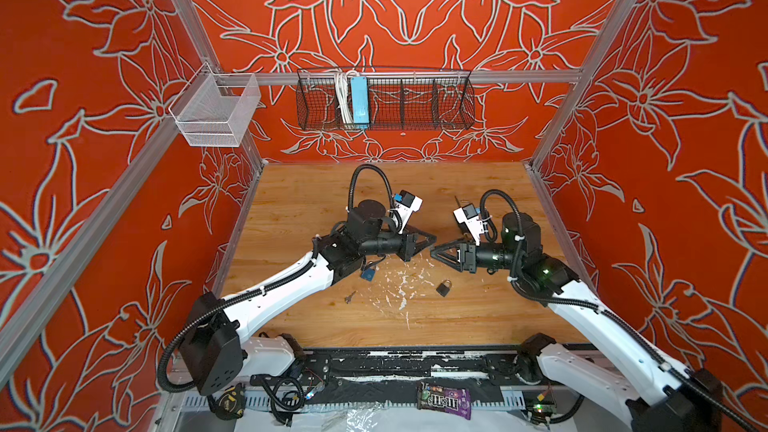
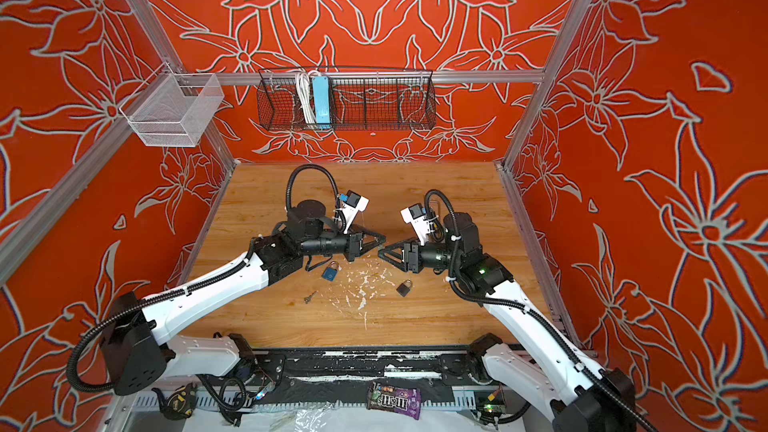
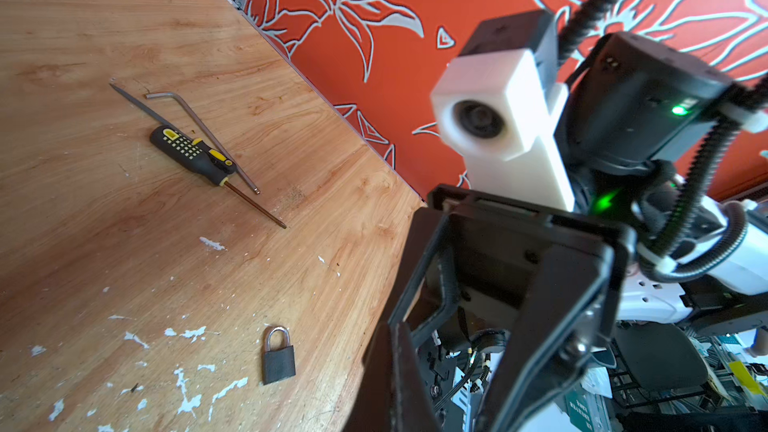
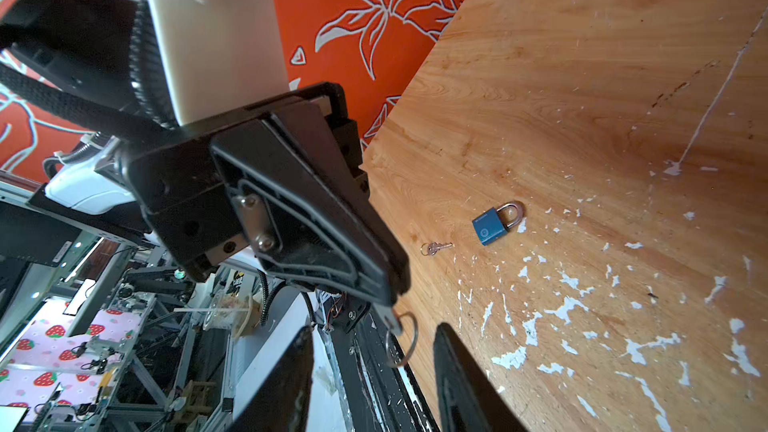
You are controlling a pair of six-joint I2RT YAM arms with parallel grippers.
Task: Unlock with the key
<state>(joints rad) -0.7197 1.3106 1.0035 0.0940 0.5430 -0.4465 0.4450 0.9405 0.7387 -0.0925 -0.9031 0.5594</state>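
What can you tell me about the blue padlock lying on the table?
The blue padlock has a squarish blue body, seemingly painted metal, with a small round emblem on its face. Its silver shackle looks closed. It lies flat on the wooden table, and its shackle end points away from the small loose key, which lies close beside it without touching. Nothing seems to touch it. In both top views it sits a little left of the table's middle.

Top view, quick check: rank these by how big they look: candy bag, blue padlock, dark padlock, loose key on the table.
1. candy bag
2. blue padlock and dark padlock: about alike, not ranked
3. loose key, smallest
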